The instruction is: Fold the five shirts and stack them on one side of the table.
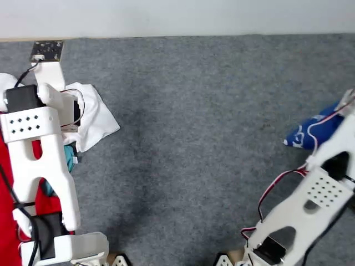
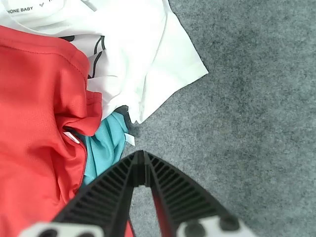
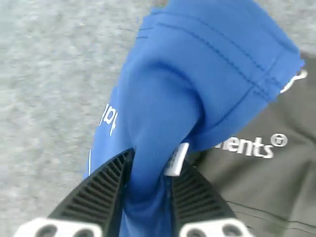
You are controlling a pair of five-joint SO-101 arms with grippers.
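Blue fabric is bunched right between the jaws of the right gripper (image 3: 154,165), which is clamped hard on a fold of the blue shirt (image 3: 197,84). The rest of that shirt runs lengthwise straight out ahead of the fingertips, draped partly over a dark shirt (image 3: 266,197) beneath it. From above, the blue shirt sits at the far right edge of the grey table (image 1: 194,138), so the right arm (image 1: 316,199) is plainly the nearer one. The left arm (image 1: 39,138) is well apart on the opposite side. Over there the left gripper (image 2: 142,157) hangs with its jaws pressed together on nothing, just beside a heap of white shirt (image 2: 143,54), red shirt (image 2: 34,113) and teal shirt (image 2: 106,143). The table's middle lies leftward of the blue shirt, and I'd judge it wants drawing that way to be spread flat.
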